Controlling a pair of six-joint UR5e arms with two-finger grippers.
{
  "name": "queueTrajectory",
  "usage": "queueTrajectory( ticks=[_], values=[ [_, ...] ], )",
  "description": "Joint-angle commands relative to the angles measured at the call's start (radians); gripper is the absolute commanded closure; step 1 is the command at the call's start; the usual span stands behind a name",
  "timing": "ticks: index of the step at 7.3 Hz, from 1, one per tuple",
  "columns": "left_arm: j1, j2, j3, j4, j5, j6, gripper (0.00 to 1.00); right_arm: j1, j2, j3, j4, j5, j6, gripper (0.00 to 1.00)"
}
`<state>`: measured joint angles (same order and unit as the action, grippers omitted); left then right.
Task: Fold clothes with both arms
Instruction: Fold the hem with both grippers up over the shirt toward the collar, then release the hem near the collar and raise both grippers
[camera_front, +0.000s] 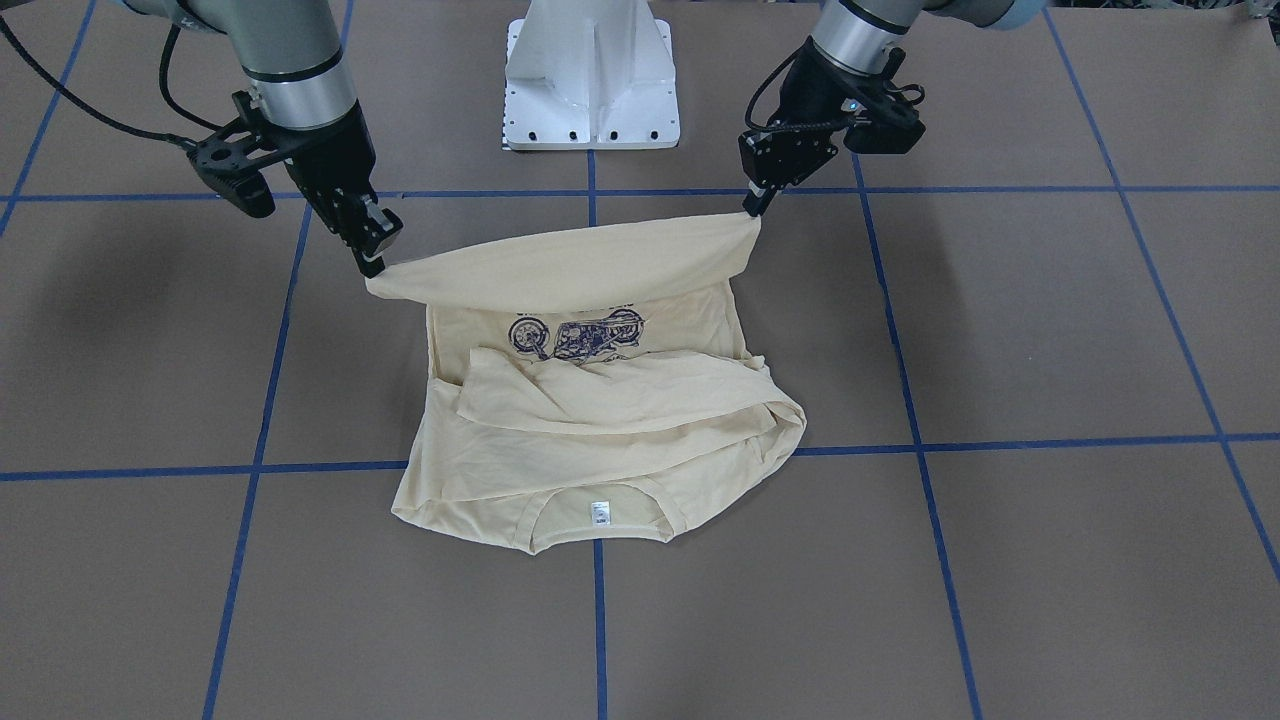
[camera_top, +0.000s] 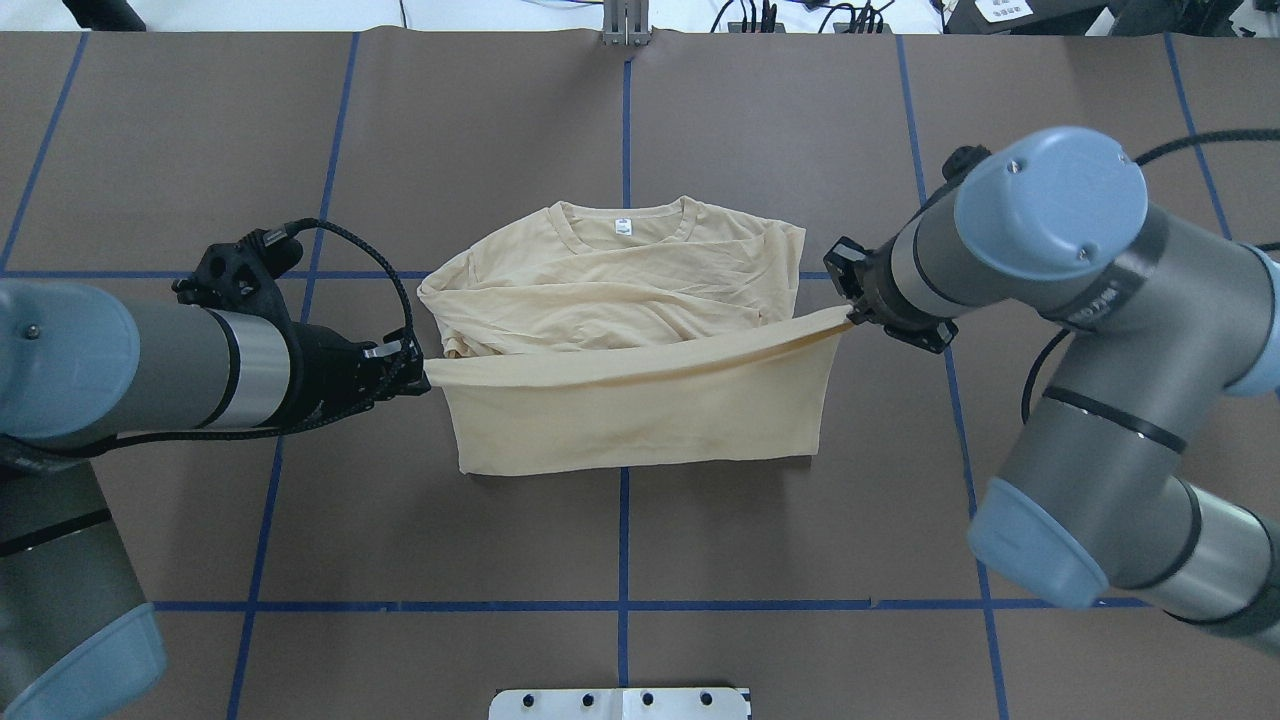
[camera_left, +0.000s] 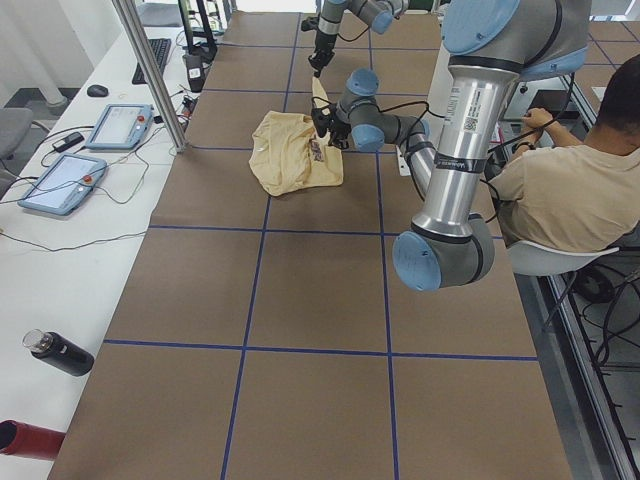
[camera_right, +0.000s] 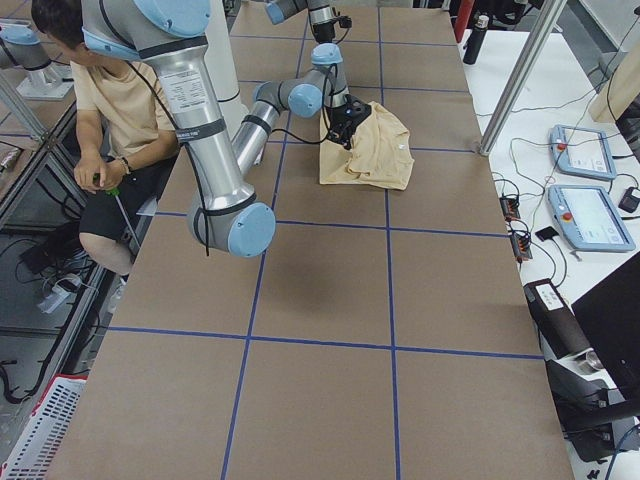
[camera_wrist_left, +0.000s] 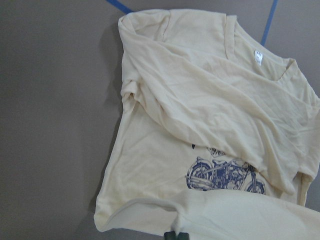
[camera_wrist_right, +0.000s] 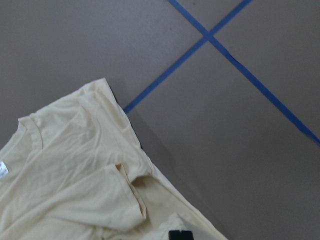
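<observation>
The cream-yellow T-shirt (camera_front: 600, 430) lay in the middle of the brown table (camera_front: 1000, 330), collar on the side away from the robot, with its white neck label (camera_front: 600, 512) showing. Its sleeves (camera_front: 620, 395) were folded loosely across the chest, just beside the navy motorcycle print (camera_front: 575, 335).

The left gripper (camera_top: 420, 375) was closed on one corner of the hem (camera_top: 640, 360), and the right gripper (camera_top: 850, 318) was pinched on the opposite corner. The hem ran taut between the two fingertips, raised off the table. From that stretched edge the lower part of the shirt draped down to the table on the robot's side, while the chest and collar rested flat beyond it.

The shirt therefore sat between the two grippers and below them – each one just outside a side edge of the garment, touching it only at its hem corner. Both wrist views showed a dark fingertip at the bottom edge with pale fabric bunched in it.
</observation>
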<state>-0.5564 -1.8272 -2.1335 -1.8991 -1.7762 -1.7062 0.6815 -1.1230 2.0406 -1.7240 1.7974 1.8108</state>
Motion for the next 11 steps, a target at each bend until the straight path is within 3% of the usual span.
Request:
queueTrajectory(
  ticks=[1,3,5,7,11],
  values=[
    [-0.093,-0.094,0.122,-0.003,0.0,0.033,1.0,0.09,0.171,-0.248,0.009,0.026,-0.108,1.0],
    [-0.155,-0.193,0.292,-0.026,0.001,0.082,1.0,0.116,0.274,-0.475,0.074,0.023,-0.18,1.0],
    [-0.178,-0.244,0.496,-0.195,0.004,0.085,1.0,0.116,0.294,-0.661,0.29,0.023,-0.177,1.0],
    [-0.181,-0.271,0.636,-0.291,0.009,0.083,1.0,0.113,0.383,-0.791,0.293,0.025,-0.188,1.0],
    [-0.181,-0.316,0.765,-0.374,0.046,0.083,0.97,0.112,0.404,-0.859,0.337,0.02,-0.222,1.0]
  ],
)
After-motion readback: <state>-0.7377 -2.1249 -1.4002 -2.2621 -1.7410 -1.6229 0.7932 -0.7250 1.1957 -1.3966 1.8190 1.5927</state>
